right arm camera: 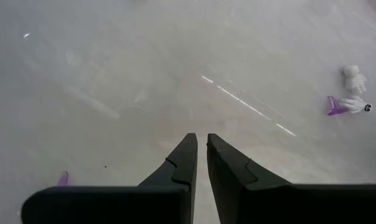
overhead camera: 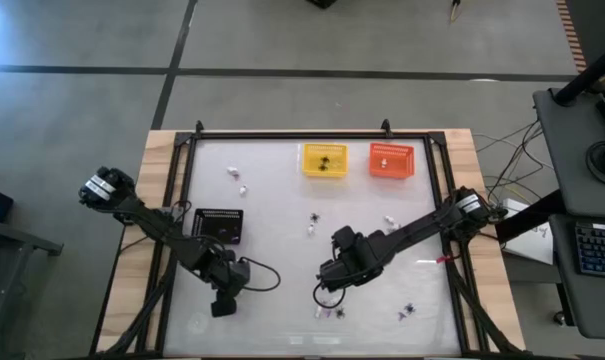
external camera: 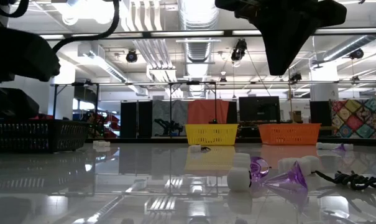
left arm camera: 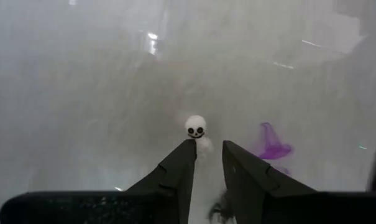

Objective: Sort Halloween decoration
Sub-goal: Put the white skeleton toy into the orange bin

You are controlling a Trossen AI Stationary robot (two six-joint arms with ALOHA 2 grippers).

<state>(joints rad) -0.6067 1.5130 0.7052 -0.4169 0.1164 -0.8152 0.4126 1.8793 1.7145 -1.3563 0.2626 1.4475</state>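
Note:
Small trinkets lie scattered on the white tabletop: a white and purple pair (overhead camera: 327, 312), a dark spidery one (overhead camera: 407, 312), and white ones (overhead camera: 232, 172) toward the far left. My left gripper (overhead camera: 225, 300) hovers near the table's near left with a narrow gap between its fingers. Ahead of it are a white skull figure (left arm camera: 196, 127) and a purple hat (left arm camera: 271, 146). A dark spidery shape (left arm camera: 220, 211) shows low between the fingers; whether they touch it I cannot tell. My right gripper (right arm camera: 202, 138) is shut over bare table at mid-table (overhead camera: 332, 275).
A yellow basket (overhead camera: 324, 160) and an orange basket (overhead camera: 391, 160) stand at the far edge, and a black basket (overhead camera: 219, 225) stands at the left, close to my left arm. A black frame (overhead camera: 312, 133) rims the table. In the right wrist view a white and purple trinket (right arm camera: 352, 102) lies off to one side.

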